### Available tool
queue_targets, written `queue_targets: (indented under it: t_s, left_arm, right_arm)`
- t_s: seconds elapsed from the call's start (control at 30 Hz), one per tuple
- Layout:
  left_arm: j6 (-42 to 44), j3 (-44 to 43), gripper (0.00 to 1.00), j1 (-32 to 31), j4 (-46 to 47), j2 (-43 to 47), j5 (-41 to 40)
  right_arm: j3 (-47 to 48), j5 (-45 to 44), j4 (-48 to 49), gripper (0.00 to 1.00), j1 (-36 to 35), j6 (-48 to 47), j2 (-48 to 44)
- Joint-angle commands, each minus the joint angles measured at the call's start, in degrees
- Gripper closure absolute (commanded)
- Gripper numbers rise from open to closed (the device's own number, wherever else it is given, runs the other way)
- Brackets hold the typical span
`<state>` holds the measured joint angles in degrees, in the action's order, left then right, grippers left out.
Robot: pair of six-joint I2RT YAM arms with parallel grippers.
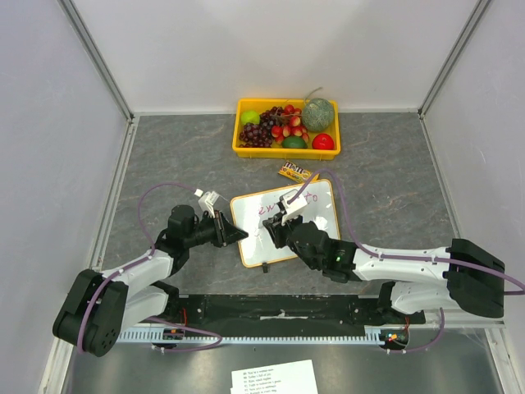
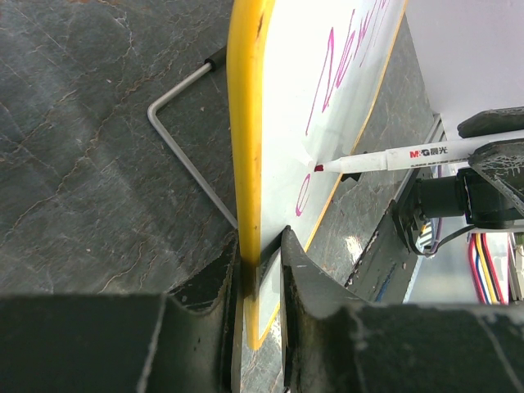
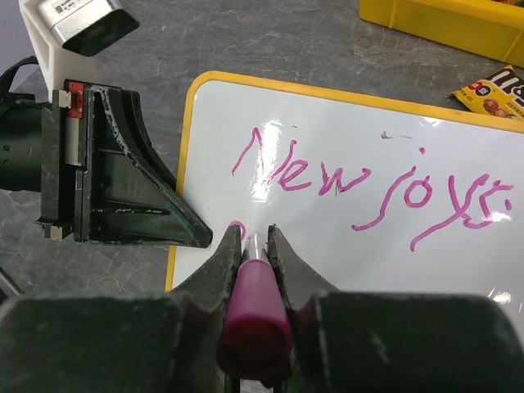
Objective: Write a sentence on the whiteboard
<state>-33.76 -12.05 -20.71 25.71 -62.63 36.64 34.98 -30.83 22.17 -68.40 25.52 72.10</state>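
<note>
This is a robot lab's test cell, not a home or an office. Plain white panels [image 1: 271,41] held in bare metal posts [image 1: 97,57] box in a dark, stone-patterned table [image 1: 189,156]. A left arm [image 1: 139,271] and a right arm [image 1: 410,264] are fixed along a black rail [image 1: 279,312] at the near edge, with purple cables [image 1: 140,215] looping loose. The things on the table look set out for trials: a whiteboard [image 1: 322,220], a yellow tray [image 1: 286,152] of fruit [image 1: 287,123] and a sweet packet [image 1: 297,172].

White-black arms [image 1: 148,267], seemingly purple cables [image 1: 141,209]
</note>
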Motion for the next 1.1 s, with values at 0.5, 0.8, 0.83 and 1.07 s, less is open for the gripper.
queue_targets:
  t_s: [0.5,0.8,0.83,1.07]
  left_arm:
    - [4.1,-0.8,0.98,-0.1,-2.2,-0.9,-3.2]
    - [4.1,-0.8,0.98,0.0,-2.2,-0.9,-3.2]
    - [4.1,-0.8,0.98,-0.1,-2.2,-1.0,-3.2]
    - [4.1,-0.8,0.98,-0.1,-2.2,-1.0,-3.1]
  right_arm:
    - [-3.3,2.2,-1.5,1.00,0.3,2.7,-2.6]
    - [-3.4,1.5,0.0,1.00,0.2,3.2,-2.4]
    - [-3.3,1.0,0.4,1.00,0.3,3.1,-2.4]
    - [-1.6,-1.1,2.3,1.00,0.3,1.7,-2.2]
